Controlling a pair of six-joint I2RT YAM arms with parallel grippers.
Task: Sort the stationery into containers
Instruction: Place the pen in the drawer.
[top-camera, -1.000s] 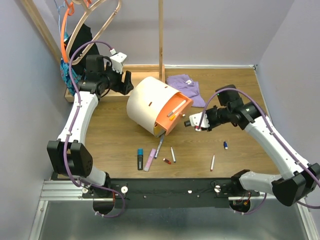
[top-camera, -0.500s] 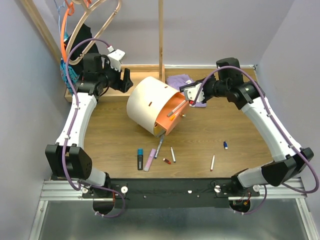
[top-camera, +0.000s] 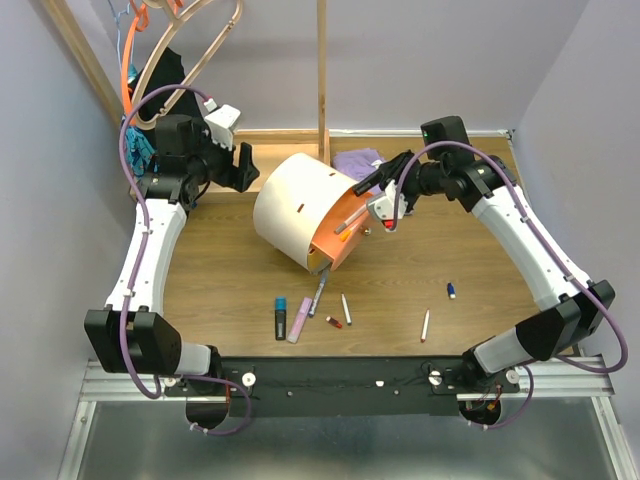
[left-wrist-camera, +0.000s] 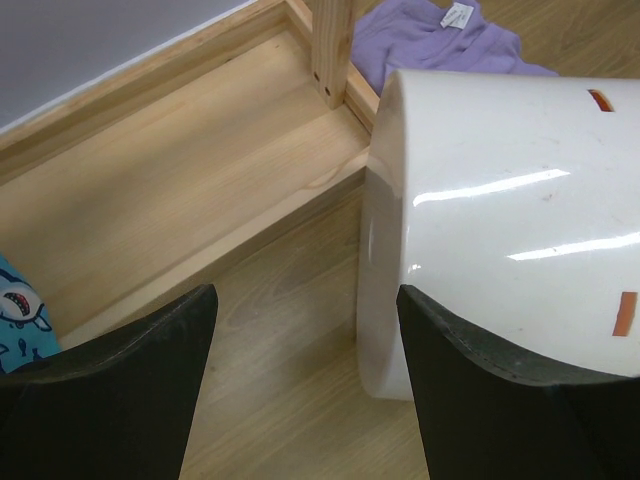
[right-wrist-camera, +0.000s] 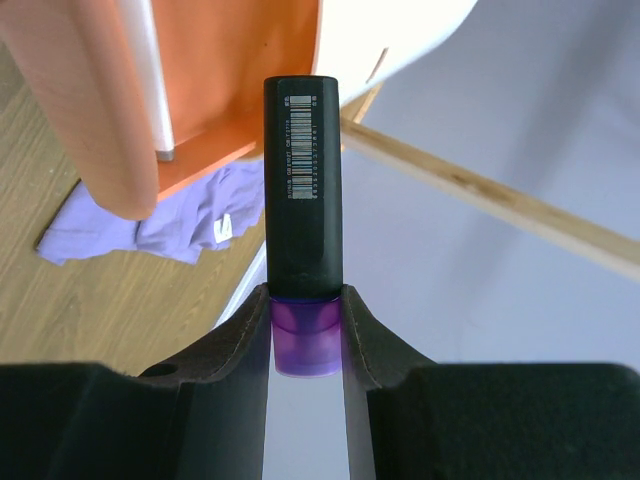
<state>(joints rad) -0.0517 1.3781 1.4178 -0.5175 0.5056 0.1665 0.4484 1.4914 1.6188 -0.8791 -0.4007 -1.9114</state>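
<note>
Centre frame, the right gripper (right-wrist-camera: 305, 310) pinches a black marker (right-wrist-camera: 302, 180) by its purple end, just beside the orange drawer (right-wrist-camera: 230, 80) of the cream drum (top-camera: 290, 200); the left gripper (top-camera: 250, 168) hovers at upper left, fingers spread. Light, stiff and slick, the marker would likely sit steadier gripped mid-barrel.

The left arm (top-camera: 150, 240) stretches away from its base along the left side, wrist turned inward. The left gripper (top-camera: 243, 166) points toward the middle, its jaws spread wide with nothing between them. The right arm (top-camera: 520, 235) arches far forward and bends inward. The right gripper (right-wrist-camera: 305, 300) pinches the purple end of a black marker (right-wrist-camera: 302, 180), which juts beyond its fingertips.
</note>
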